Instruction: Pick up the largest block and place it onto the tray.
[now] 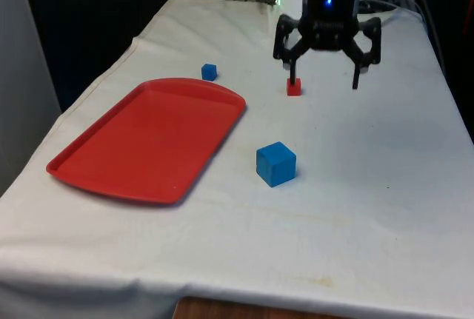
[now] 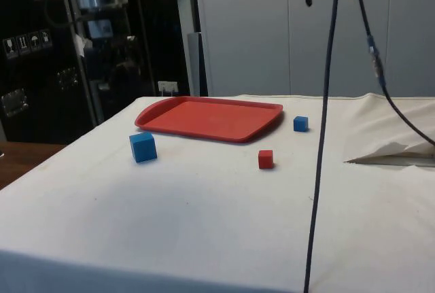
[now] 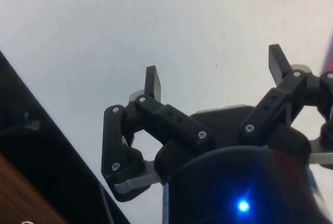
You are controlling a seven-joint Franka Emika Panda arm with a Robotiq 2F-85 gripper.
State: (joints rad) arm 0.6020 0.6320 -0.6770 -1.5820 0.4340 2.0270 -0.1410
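Claw (image 1: pixel 326 82) is held spread wide above the bench (image 1: pixel 385 186) (nothing grasped); large blue block (image 1: pixel 275 163) is seen beside red tray (image 1: pixel 148 138).

You had a plain white cloth (image 1: pixel 385 186) over the table, unpatterned apart from a few faint marks. The tray (image 1: pixel 148 141) was a uniform red, with no print on it. The largest block (image 1: pixel 275 163) was solid blue, and the small block (image 1: pixel 209 72) past the tray's far edge was the same blue. The remaining small block (image 1: pixel 294 87) was red, close to the tray's shade. Your gripper (image 1: pixel 326 82) was mostly black, fingers (image 3: pixel 151 81) included.
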